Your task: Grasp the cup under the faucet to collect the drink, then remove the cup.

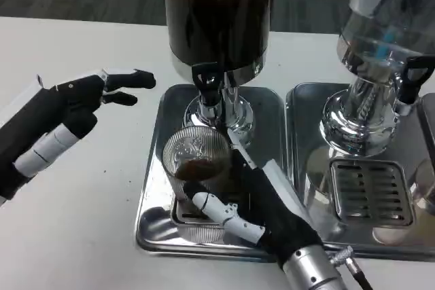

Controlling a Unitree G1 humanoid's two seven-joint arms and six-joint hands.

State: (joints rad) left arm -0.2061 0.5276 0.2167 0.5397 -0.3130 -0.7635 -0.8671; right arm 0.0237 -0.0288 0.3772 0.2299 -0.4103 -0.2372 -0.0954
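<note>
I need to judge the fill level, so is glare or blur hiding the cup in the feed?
Head view: sharp focus; the ribbed glass cup shows dark drink at its bottom, readable from above. Bright reflections streak the metal drip tray and the chrome base of the right dispenser, not the cup. The right hand covers the cup's lower right side.
</note>
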